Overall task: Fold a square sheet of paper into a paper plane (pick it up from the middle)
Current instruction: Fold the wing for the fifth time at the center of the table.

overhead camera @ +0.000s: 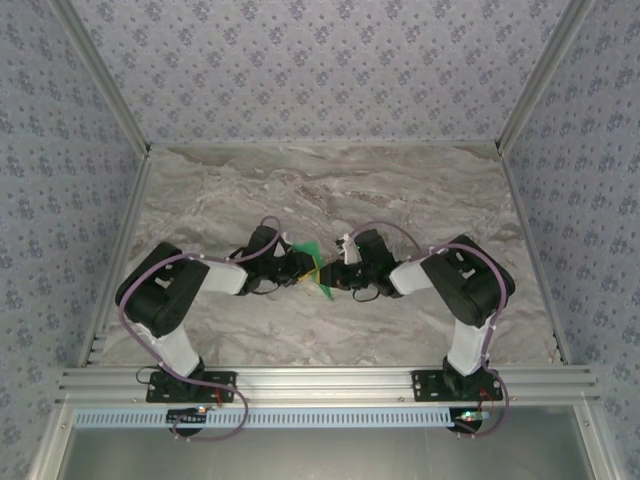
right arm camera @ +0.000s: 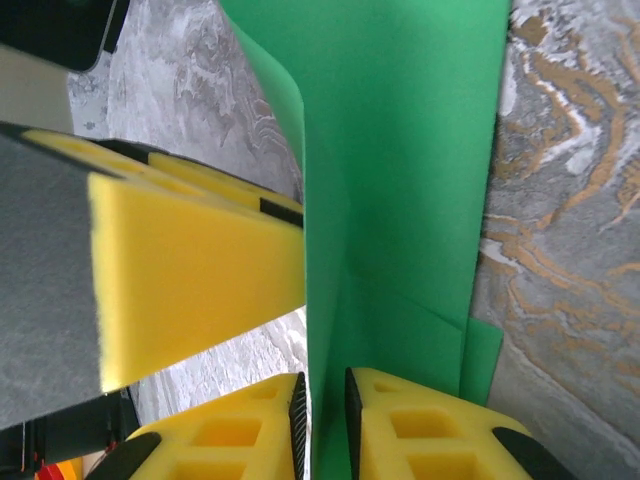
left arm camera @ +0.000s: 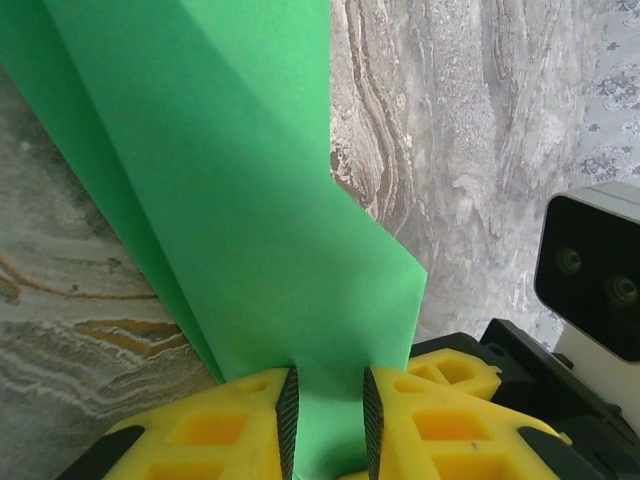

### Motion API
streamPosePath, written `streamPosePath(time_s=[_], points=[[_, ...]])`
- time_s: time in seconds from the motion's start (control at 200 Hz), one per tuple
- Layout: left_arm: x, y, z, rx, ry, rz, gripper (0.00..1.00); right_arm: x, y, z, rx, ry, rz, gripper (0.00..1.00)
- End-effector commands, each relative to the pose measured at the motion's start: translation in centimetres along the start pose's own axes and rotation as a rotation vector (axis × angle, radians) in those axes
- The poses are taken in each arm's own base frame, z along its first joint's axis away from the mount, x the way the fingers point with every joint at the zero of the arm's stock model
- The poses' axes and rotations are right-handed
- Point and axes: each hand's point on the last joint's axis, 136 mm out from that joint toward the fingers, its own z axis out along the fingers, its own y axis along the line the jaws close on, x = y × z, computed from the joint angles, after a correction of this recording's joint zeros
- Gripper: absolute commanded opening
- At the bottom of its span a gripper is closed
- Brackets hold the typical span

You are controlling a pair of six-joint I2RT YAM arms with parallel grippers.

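Observation:
The square sheet of paper (overhead camera: 316,268), bright green and folded into a creased narrow shape, sits between my two grippers at the table's middle. My left gripper (left arm camera: 329,420) reaches it from the left. Its jaws stand a finger-width apart, and the green paper (left arm camera: 240,200) fills the gap and spreads away ahead. My right gripper (right arm camera: 327,425) comes from the right, its jaws a narrow slit apart. A fold of the paper (right arm camera: 400,180) stands edge-on in that slit, close to the left pad. One yellow left finger (right arm camera: 190,270) lies against the paper's left side.
The marble-patterned table (overhead camera: 330,190) stretches back to patterned walls. An aluminium rail (overhead camera: 330,380) runs along the near edge with both arm bases on it. The right wrist's camera housing (left arm camera: 595,270) looms at the right in the left wrist view.

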Motion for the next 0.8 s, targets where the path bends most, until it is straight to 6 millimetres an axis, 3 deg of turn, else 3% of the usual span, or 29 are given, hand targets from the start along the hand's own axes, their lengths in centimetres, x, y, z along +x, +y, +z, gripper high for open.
streamPosePath(time_s=[0.0,0.26,0.49,0.794], points=[[0.0,0.5,0.5,-0.036,0.011,0.015,0.27,0.5,-0.7,-0.7,0.072,0.03,-0.03,0.25],[-0.1,0.9,0.9,-0.052,0.017,0.001,0.26,1.1,-0.7,-1.8,0.167,0.053,-0.141,0.3],[-0.2,1.2,1.1,-0.065,0.02,-0.006,0.26,1.7,-0.3,-1.7,0.277,0.084,-0.266,0.32],[-0.1,1.3,1.2,-0.069,0.025,-0.009,0.26,1.7,-0.6,-1.0,0.358,0.102,-0.31,0.26]])
